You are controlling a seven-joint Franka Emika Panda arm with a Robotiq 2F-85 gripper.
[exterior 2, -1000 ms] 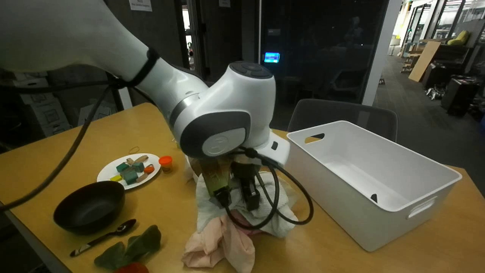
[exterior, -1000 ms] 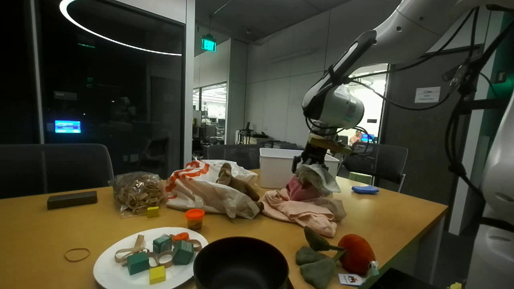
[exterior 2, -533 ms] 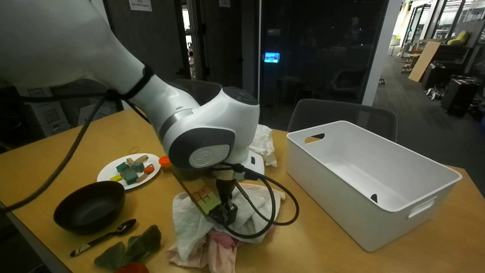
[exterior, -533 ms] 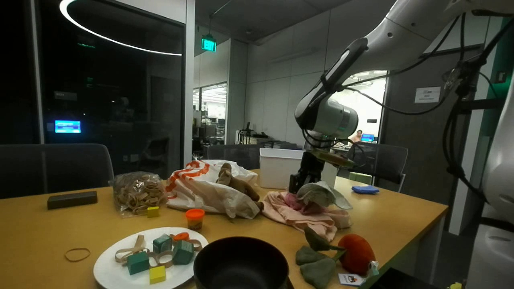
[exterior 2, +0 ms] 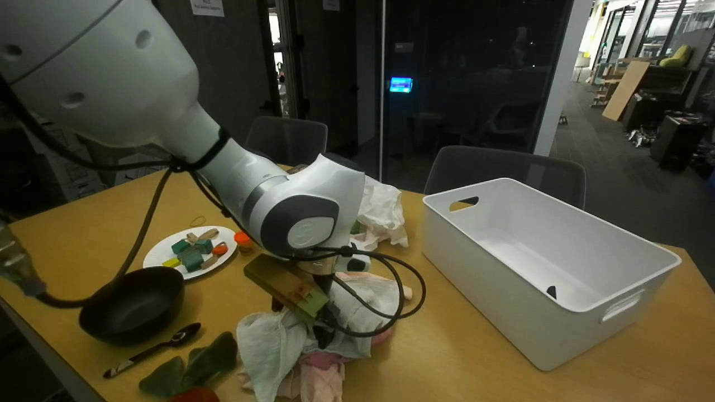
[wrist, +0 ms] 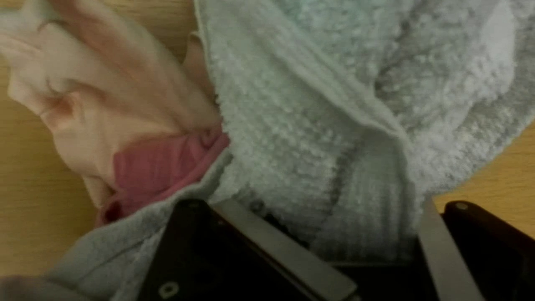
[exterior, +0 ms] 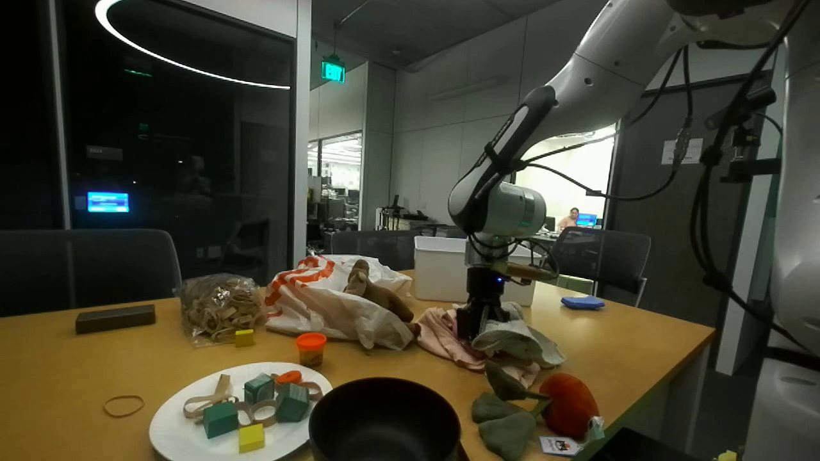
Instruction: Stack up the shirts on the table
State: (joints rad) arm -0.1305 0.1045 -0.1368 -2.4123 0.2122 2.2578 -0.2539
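Wood-grained tan surface (exterior: 631, 342) in dim light, carrying a crumpled gray cloth (wrist: 301, 138). Nubby loops and a raised hem on the gray cloth; tucked under its edge, a smooth deep-pink cloth (wrist: 165, 164), and beneath that, spread out past the gray cloth, a thin, wrinkled pale-pink cloth (wrist: 125, 100). Down at the gray cloth, the hand (wrist: 326, 205), black fingers (wrist: 192, 255) spread apart with gray terry showing between them. Blocking part of the gray cloth in an exterior view, the glossy white arm (exterior 2: 246, 170).

Beside the gray cloth, a rigid white bin (exterior 2: 480, 279) with cut-out handles. Near the gray cloth, a crinkled white bag (exterior: 320, 314) with orange-red print, a brown plush-like shape (exterior: 385, 302) against it, and a round red plush (exterior: 569, 403) with green leaves (exterior: 506, 426). Farther from the gray cloth, a black bowl (exterior 2: 134, 307), a dark spoon (exterior 2: 173, 340), an orange-lidded tub (exterior: 311, 351) and a white plate (exterior: 173, 429) with green and yellow blocks (exterior: 221, 420).

Well beyond the gray cloth, mesh-backed chairs (exterior 2: 508, 162), dark glass panes (exterior: 179, 141), gray wall panels (exterior: 461, 137) and a lit green exit sign (exterior: 333, 70).
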